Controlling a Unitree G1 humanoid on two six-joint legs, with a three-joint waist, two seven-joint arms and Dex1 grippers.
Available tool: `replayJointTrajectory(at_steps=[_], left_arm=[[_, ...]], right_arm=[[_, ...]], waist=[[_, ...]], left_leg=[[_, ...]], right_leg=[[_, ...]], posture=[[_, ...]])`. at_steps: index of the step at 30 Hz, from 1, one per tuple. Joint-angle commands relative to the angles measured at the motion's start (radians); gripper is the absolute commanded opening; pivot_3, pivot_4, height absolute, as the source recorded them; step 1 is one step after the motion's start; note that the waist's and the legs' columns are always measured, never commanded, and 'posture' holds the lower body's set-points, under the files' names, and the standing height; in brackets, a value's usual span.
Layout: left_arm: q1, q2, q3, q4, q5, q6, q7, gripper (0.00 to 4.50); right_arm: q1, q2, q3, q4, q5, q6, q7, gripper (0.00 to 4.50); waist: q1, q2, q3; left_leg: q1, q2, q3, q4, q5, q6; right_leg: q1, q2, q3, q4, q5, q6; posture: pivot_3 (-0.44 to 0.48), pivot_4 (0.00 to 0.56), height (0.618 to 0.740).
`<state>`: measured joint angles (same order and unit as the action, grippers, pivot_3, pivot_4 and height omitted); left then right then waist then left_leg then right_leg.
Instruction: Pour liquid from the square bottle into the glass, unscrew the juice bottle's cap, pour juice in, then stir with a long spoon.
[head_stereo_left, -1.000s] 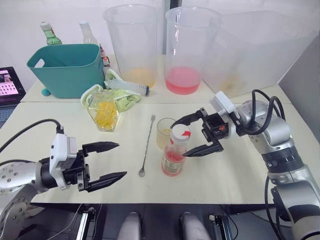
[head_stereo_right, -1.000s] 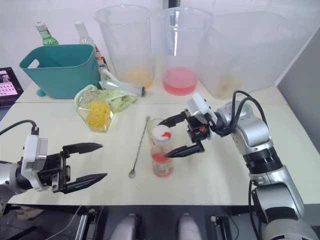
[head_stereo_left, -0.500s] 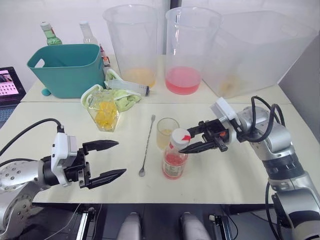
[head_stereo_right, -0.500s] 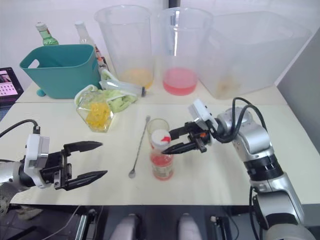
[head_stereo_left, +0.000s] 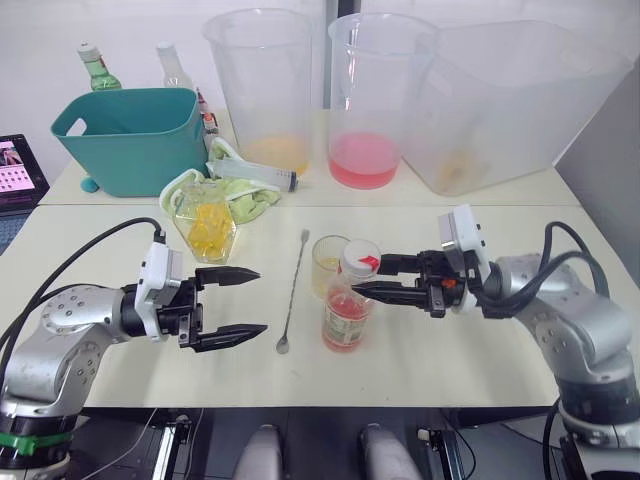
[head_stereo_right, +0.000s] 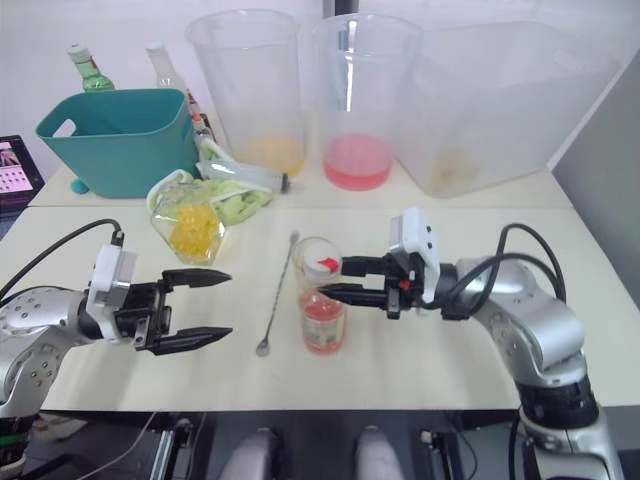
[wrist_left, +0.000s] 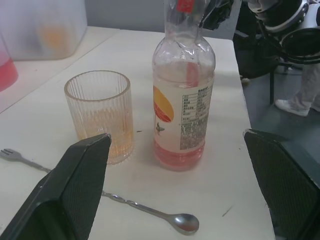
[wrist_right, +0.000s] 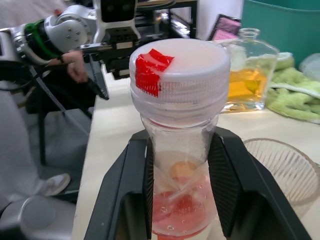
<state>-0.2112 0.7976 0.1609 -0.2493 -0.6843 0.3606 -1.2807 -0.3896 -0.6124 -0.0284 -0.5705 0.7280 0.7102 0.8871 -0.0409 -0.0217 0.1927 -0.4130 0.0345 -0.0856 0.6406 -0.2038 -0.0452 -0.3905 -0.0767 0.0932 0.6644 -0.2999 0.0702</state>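
The right gripper (head_stereo_left: 362, 278) is reaching in from the side, its fingers (wrist_right: 230, 185) pinching the neck of the juice bottle (head_stereo_left: 346, 316) just under the cap (head_stereo_left: 360, 258). The bottle is standing on the tabletop (head_stereo_left: 450, 340), partly hiding the glass (head_stereo_left: 328, 262) behind it. The left gripper (head_stereo_left: 245, 303) is hovering beside the long spoon (head_stereo_left: 294, 291), fingers spread. The square bottle (head_stereo_left: 207, 227) is sitting farther back.

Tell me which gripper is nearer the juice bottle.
Right. The right gripper has its fingers on either side of the juice bottle neck, just under the cap. The left gripper hangs open beside the long spoon, well apart.
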Motion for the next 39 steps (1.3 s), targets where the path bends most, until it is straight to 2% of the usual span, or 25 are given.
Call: replayJointTrajectory(at_steps=[1,9,11,13,16,20,22,25,29,39], left_arm=[[-0.038,-0.015,-0.032,0.018,0.011,-0.026,-0.027,4.5],[-0.081,-0.022,-0.064,0.062,0.038,-0.048,-0.053,4.5],[-0.07,-0.02,-0.059,0.053,0.041,-0.05,-0.048,4.5],[-0.048,-0.018,-0.05,0.037,0.044,-0.052,-0.038,4.5],[-0.024,-0.015,-0.037,0.017,0.041,-0.049,-0.03,4.5],[-0.007,-0.013,-0.021,-0.003,0.042,-0.049,-0.014,4.5],[0.002,-0.01,-0.013,-0.006,0.041,-0.05,-0.013,4.5],[0.002,-0.007,0.01,-0.035,0.002,-0.015,-0.003,4.5],[-0.034,-0.022,0.019,-0.052,-0.037,0.009,0.023,4.5],[-0.229,-0.104,-0.144,-0.12,-0.084,0.14,0.072,4.5]], right_arm=[[0.03,0.019,-0.029,-0.113,0.034,0.008,-0.096,1.03],[0.098,-0.021,0.033,-0.153,-0.031,-0.01,-0.135,1.03],[0.101,-0.015,0.032,-0.148,0.019,0.017,-0.131,1.03],[0.101,-0.014,0.034,-0.142,0.038,0.024,-0.128,2.05],[0.09,-0.021,0.035,-0.135,0.05,0.023,-0.116,3.03],[0.059,-0.085,-0.007,-0.067,0.043,-0.025,-0.017,4.45],[0.062,-0.136,-0.023,-0.03,0.024,-0.063,0.054,4.48],[0.087,-0.27,-0.123,0.065,0.058,-0.097,0.247,4.48],[0.106,-0.353,-0.185,0.116,0.105,-0.07,0.334,4.48],[0.196,-0.359,-0.25,0.075,0.112,-0.063,0.29,4.48]], waist=[[0.0,0.0,0.0],[-0.001,0.0,0.0],[-0.001,0.0,0.0],[-0.001,0.0,0.0],[-0.001,0.0,0.0],[0.002,0.0,0.0],[0.003,0.0,0.0],[0.006,0.0,0.0],[0.004,0.0,0.0],[0.009,0.0,0.0]], left_leg=[[0.0,0.0,0.0,0.0,0.0,0.0],[0.0,0.0,0.0,0.0,0.0,0.0],[0.0,0.0,0.0,0.0,0.0,0.0],[0.0,0.0,0.0,0.0,0.0,0.0],[0.0,0.0,0.0,0.0,0.0,0.0],[0.0,0.0,0.0,0.0,0.0,0.0],[0.0,0.0,0.0,0.0,0.0,0.0],[0.0,0.0,0.0,0.0,0.0,0.0],[0.0,0.0,0.0,0.0,0.0,0.0],[0.0,-0.001,0.0,0.002,0.0,0.0]], right_leg=[[0.0,0.0,0.0,0.0,0.0,0.0],[0.0,0.0,0.0,0.0,0.0,0.0],[0.0,0.0,0.0,0.0,0.0,0.0],[0.0,0.0,0.0,0.0,0.0,0.0],[0.001,0.0,0.0,0.0,0.0,0.0],[0.001,0.0,0.0,-0.001,0.0,0.0],[0.001,0.0,0.0,-0.001,0.0,0.0],[0.001,0.0,0.0,-0.001,0.0,0.0],[0.001,0.0,0.0,-0.001,0.0,0.0],[0.002,0.0,0.0,-0.001,0.0,0.0]], posture=[[0.0,0.15,0.733],[0.0,0.15,0.733],[0.0,0.15,0.733],[0.0,0.15,0.733],[0.0,0.15,0.733],[0.0,0.15,0.733],[0.0,0.15,0.733],[0.0,0.15,0.733],[0.0,0.15,0.733],[0.0,0.15,0.733]])
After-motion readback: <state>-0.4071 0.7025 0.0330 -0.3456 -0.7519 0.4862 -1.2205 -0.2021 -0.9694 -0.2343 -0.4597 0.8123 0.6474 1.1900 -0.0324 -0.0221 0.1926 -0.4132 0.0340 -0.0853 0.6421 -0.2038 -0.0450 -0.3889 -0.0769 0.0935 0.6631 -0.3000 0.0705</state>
